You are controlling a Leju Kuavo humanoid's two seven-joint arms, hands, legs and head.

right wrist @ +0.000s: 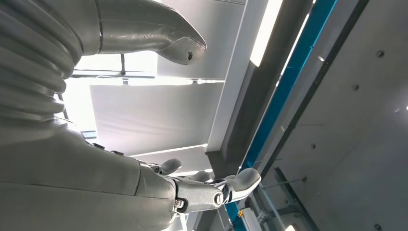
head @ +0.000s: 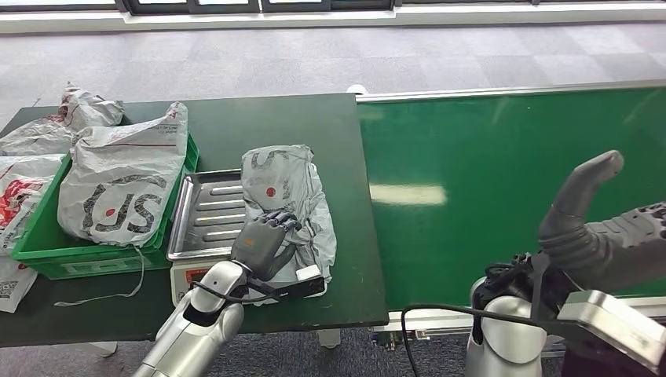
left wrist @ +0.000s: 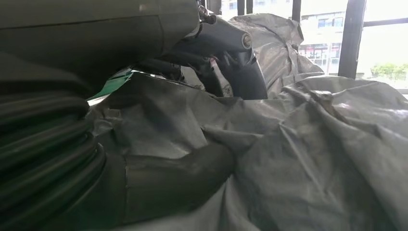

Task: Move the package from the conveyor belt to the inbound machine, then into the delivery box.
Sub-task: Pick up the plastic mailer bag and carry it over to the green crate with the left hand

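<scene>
Left hand grips the crinkled grey plastic mailer package on the steel scale tray; right hand hangs open over the green belt.

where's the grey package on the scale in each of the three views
Head view: the grey package lies on the scale's metal tray, centre-left, with the left hand on its near end.
Left wrist view: the same package is the crumpled grey plastic across the centre and right of the picture.
Right wrist view: not in it; that camera looks up at the ceiling.
Shared landmark: the left hand, resting on the package in both views.
</scene>
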